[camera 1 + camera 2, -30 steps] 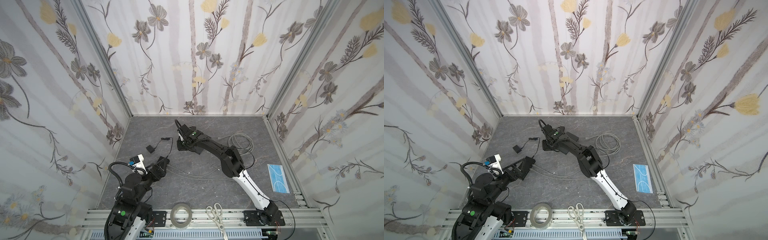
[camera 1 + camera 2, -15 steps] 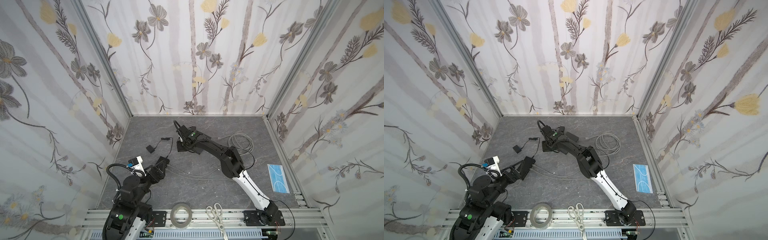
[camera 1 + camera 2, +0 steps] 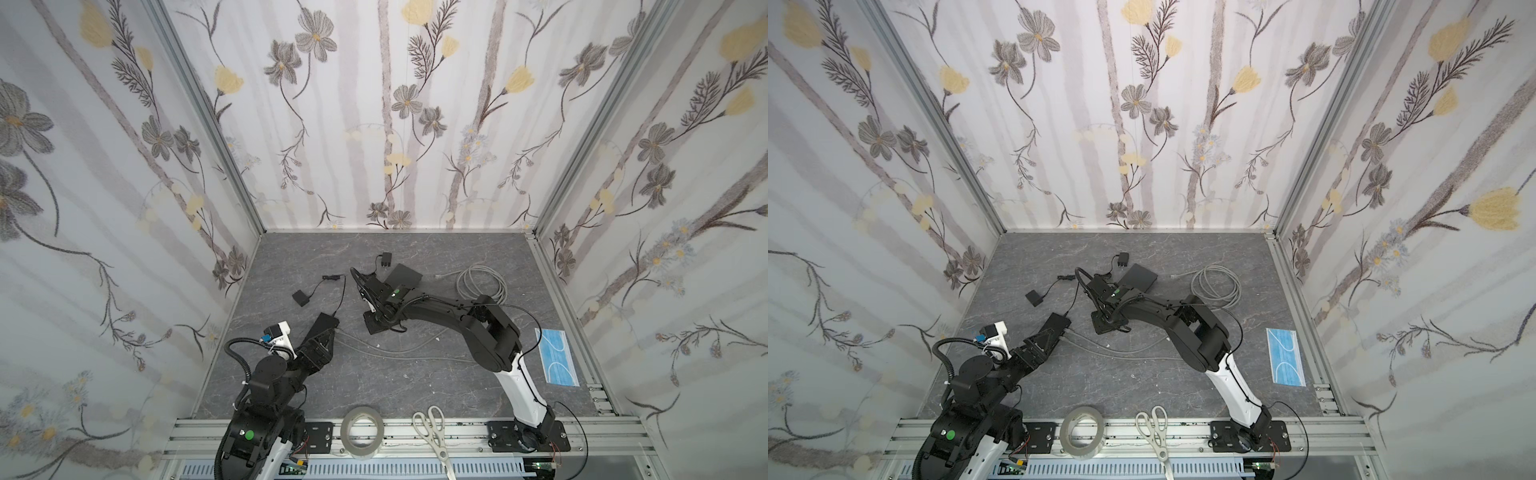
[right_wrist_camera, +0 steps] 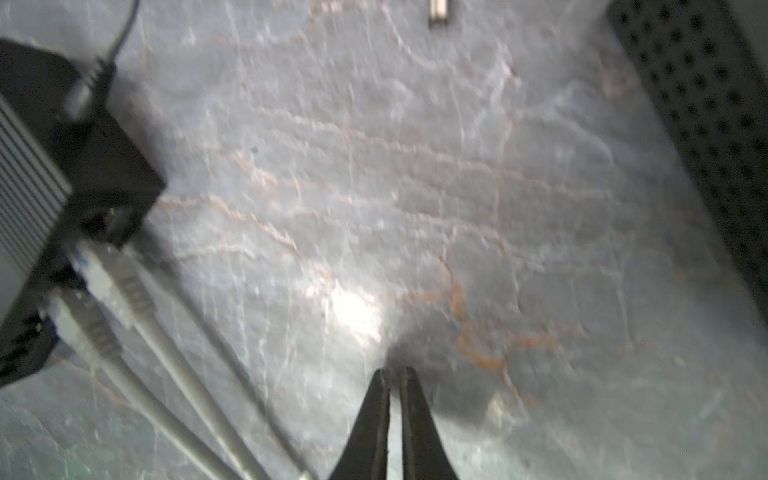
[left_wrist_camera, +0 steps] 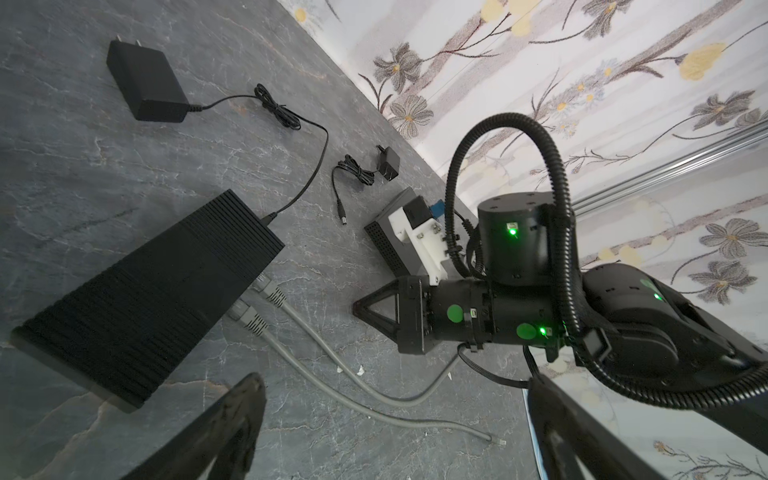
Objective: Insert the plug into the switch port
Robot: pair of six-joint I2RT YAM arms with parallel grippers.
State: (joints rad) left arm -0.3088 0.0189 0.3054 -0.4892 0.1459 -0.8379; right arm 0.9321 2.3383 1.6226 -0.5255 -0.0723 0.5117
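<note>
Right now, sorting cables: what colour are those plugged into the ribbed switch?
Light grey cables, clearest in the left wrist view.

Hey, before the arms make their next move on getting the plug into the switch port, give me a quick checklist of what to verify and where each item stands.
1. Plug held in the right claw: not ok; nearly closed on nothing, pointing at the grey marbled tabletop.
2. The left claw free: ok; wide open, empty.
3. The black ribbed switch box lying flat: ok.
4. Its two grey cable plugs seated: ok.
5. The loose grey cable end uncovered on the tabletop: ok.
6. Free port on that box: cannot tell; the port face is blurred.
</note>
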